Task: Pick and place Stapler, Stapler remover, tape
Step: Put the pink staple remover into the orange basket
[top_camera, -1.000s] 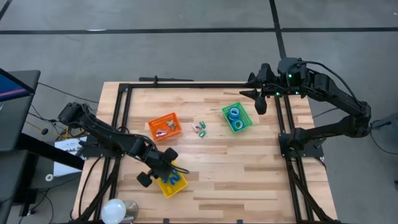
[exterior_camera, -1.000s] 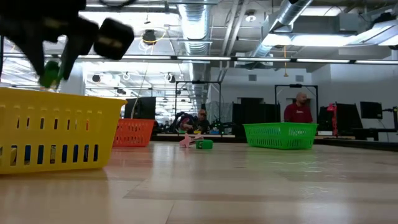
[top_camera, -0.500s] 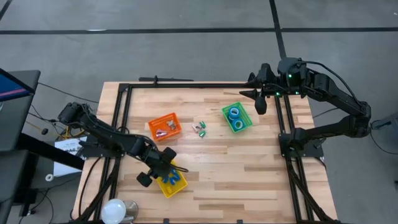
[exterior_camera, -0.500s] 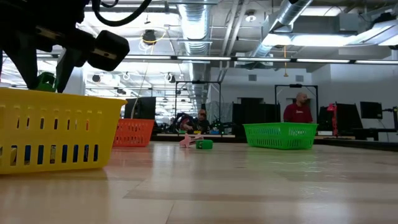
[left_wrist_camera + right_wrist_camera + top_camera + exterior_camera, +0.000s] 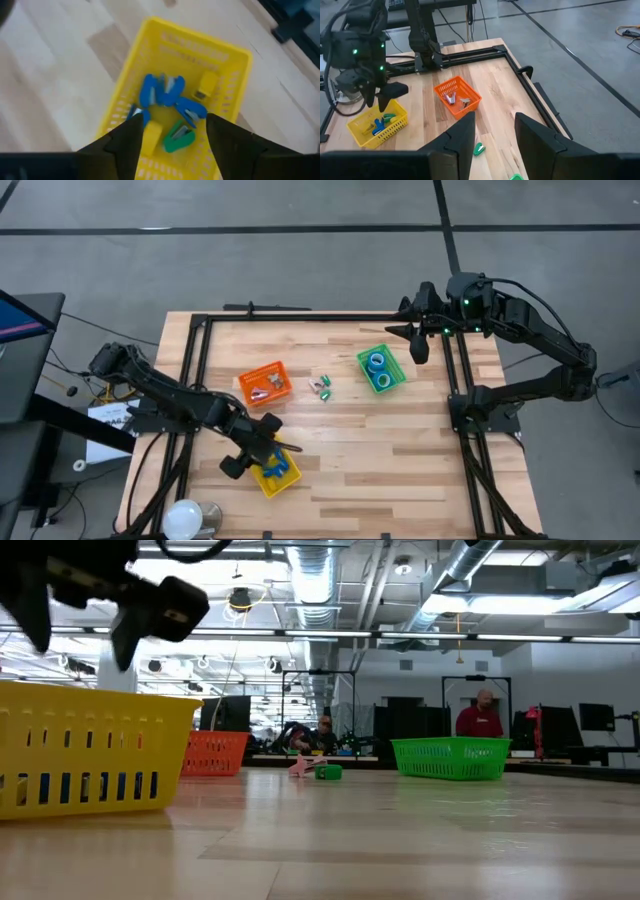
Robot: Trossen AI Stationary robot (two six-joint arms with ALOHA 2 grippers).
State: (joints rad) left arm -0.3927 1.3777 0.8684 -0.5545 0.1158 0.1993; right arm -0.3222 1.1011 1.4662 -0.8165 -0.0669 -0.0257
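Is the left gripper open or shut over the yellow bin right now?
Open and empty: the left gripper shows its two fingers spread with nothing between them, above the yellow bin, where a green stapler lies.

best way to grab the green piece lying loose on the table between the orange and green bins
The green piece lies flat on bare wood beside a pale piece, between the orange bin and green bin. Probably come straight down from above and pinch its two long sides; its far end looks clear of the neighbour. Its exact orientation is too small to tell.
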